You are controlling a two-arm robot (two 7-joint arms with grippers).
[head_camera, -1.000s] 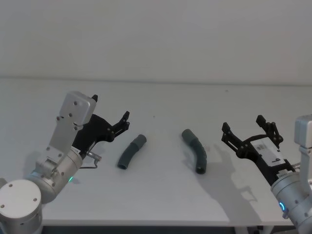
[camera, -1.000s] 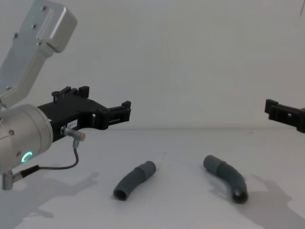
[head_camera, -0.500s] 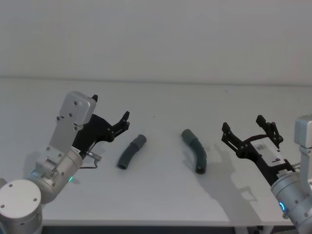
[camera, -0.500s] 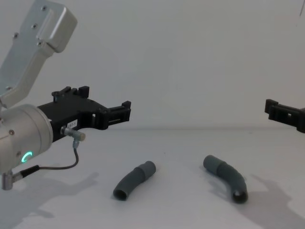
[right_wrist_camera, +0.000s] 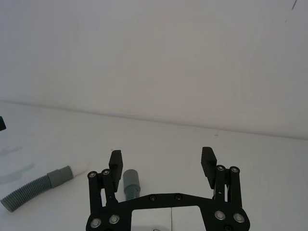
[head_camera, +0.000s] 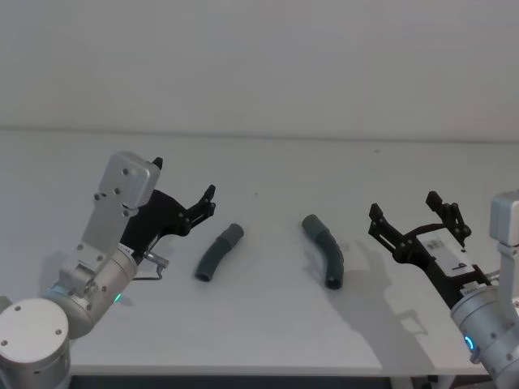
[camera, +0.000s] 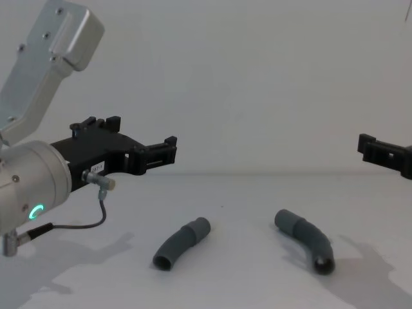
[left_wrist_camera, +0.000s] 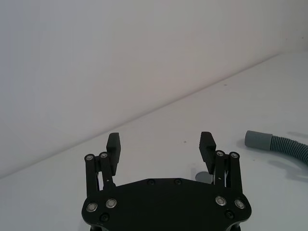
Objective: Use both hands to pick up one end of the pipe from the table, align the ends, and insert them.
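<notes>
White matte table (head_camera: 268, 340) runs back to a plain pale wall. At the lower left of the head view the left gripper (head_camera: 185, 178) hangs above the surface, its jaws spread wide with nothing between them. Its own wrist camera confirms the empty gap (left_wrist_camera: 160, 142). At the lower right, the right gripper (head_camera: 404, 207) is just as wide apart and empty, as its wrist view (right_wrist_camera: 162, 156) also shows.

The pipe lies between the two grippers as two separate curved grey pieces, well apart from each other and untouched. The left piece (head_camera: 216, 253) is just beyond the left gripper, and the right piece (head_camera: 326, 250) is near the right one.

From the side, the chest view shows both grippers raised clear of the table: the left (camera: 145, 132) at mid-left and the right (camera: 380, 151) cut by the right edge. It also shows the open mouths of the left piece (camera: 181, 243) and the right piece (camera: 308, 238) facing the camera. The right wrist view shows ribbing on the left piece (right_wrist_camera: 33, 187) and a paler narrow tip (right_wrist_camera: 79, 168).
</notes>
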